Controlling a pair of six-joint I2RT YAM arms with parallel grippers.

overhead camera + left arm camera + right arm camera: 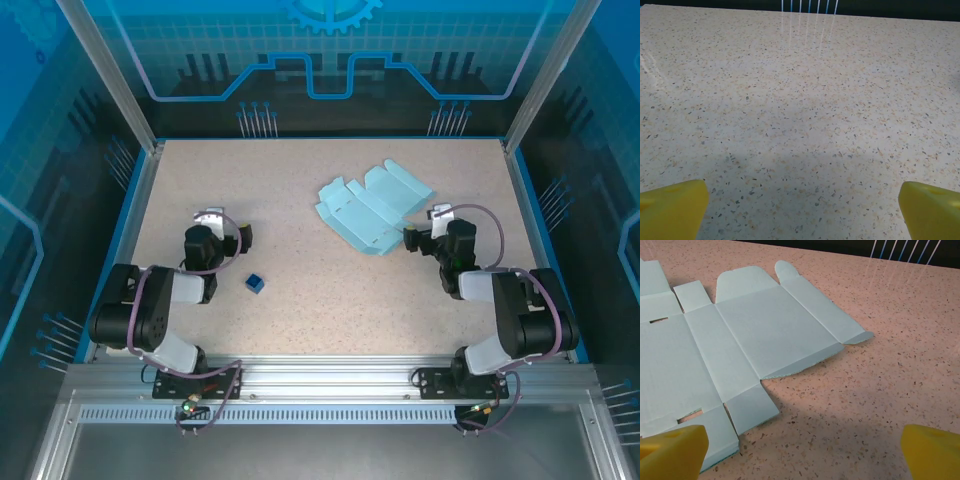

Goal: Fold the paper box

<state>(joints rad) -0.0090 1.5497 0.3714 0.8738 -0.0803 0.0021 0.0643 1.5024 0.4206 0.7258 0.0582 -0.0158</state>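
The paper box (740, 340) lies flat, unfolded, just ahead-left of the right pincer (802, 454), spread wide and empty.

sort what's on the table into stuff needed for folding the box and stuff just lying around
For the job:
- paper box, a flat unfolded sheet
- left gripper, open over bare table
- right gripper, open at the sheet's edge

Just lying about:
- small dark blue cube, near the left arm
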